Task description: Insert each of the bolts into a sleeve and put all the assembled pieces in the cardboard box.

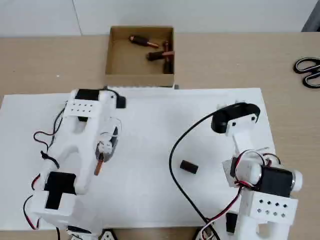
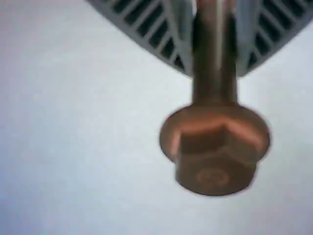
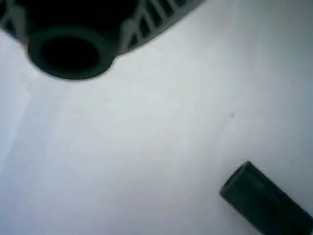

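Your white sheet (image 1: 150, 125) covered the table, and the cardboard box (image 1: 117, 55) sat beyond both grippers, past the sheet's far edge, with assembled pieces (image 1: 159, 52) lying in it. Your left gripper (image 1: 103, 150) was closed on a copper bolt (image 2: 215, 147), the shank pinched between its fingers and the flanged head sticking out past the tips. Your right gripper (image 1: 234, 118) was clamped on a black sleeve (image 3: 68, 51), its open bore showing. A spare sleeve (image 1: 188, 167) lay on the sheet between the two grippers, touching neither.
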Robot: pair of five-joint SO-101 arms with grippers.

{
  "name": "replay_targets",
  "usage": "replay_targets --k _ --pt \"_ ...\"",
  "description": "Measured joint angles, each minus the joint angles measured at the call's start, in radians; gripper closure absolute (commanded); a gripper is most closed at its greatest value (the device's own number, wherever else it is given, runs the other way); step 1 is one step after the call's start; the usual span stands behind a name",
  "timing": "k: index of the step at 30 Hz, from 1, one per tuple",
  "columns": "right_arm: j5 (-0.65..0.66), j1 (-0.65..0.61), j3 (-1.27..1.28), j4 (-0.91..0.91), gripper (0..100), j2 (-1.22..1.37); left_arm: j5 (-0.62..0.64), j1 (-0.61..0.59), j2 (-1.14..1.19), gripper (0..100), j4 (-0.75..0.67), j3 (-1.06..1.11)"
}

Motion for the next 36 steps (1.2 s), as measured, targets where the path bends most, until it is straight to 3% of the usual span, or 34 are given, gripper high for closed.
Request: replay_targets --k 3,12,17,22,36 --pt "0.0 0.0 0.0 0.0 99.5 0.0 -0.192 0.0 0.0 99 0.003 0.0" --pt "0.0 0.0 0.0 0.0 99.5 0.0 -0.42 0.0 0.0 99 0.003 0.0" --pt "0.0 0.0 0.0 0.0 99.5 0.0 -0.451 0.0 0.0 98 0.0 0.0" --pt "0.0 0.0 0.0 0.0 99.5 0.0 -0.451 0.002 0.0 90 -0.015 0.0" --pt "0.0 0.0 0.0 -0.014 99.5 0.0 -0.473 0.002 0.0 90 -0.081 0.0"
